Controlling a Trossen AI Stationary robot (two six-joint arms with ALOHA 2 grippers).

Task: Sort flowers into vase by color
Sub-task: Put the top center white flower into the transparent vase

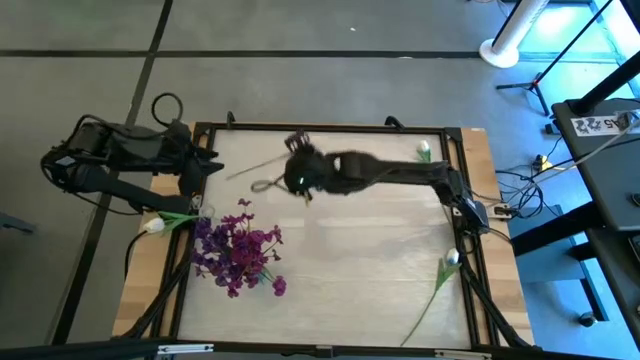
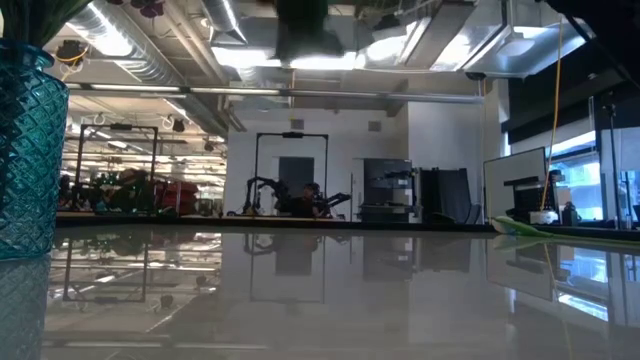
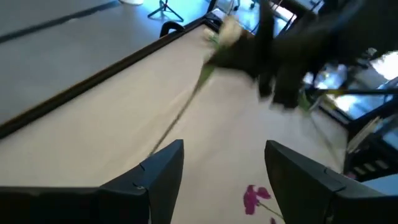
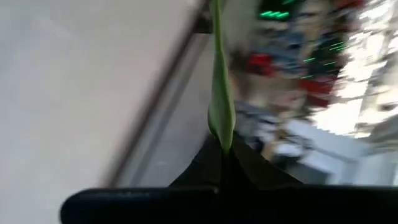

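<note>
Right gripper clamped on a thin flower stem at upper centre, left gripper agape upper left.

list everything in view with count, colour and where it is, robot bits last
purple flowers: one bunch, purple-magenta, left part of table, in a vase
vase: one, teal glass, holds the purple flowers, low view's left edge
white flowers: three seen, white buds on green stems; one by the bunch, one at far right corner, one at right edge
held stem: one, green, pinched in right hand
table: one, pale wood, dark frame
left hand: open, left edge, moving
right hand: shut on held stem, far middle
</note>
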